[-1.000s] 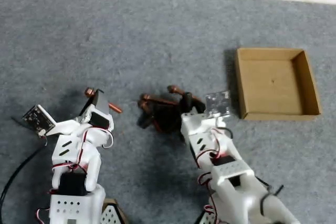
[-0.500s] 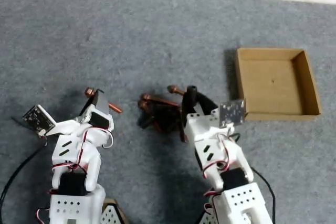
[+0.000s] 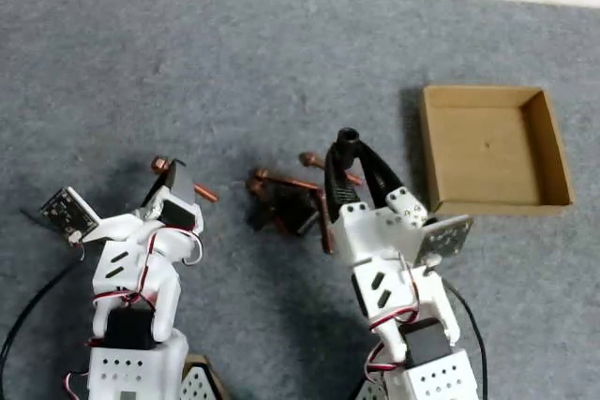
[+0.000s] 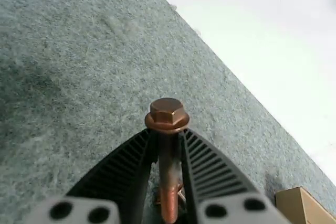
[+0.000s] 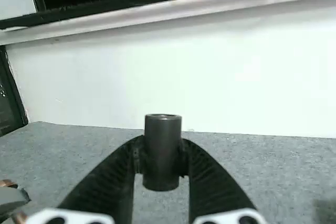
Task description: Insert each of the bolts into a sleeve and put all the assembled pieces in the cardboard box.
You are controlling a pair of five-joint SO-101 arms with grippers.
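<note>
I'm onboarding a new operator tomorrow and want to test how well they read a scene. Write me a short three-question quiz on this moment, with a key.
1. True or false: the cardboard box already holds an assembled piece.
2. What does the left gripper hold? A) a washer B) a copper bolt C) nothing
3. Fill in the blank: the right gripper is shut on a black ___.

Key: 1 false, the box is empty; 2 B; 3 sleeve.

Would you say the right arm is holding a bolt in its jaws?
No, it holds a black sleeve upright, not a bolt.
</note>
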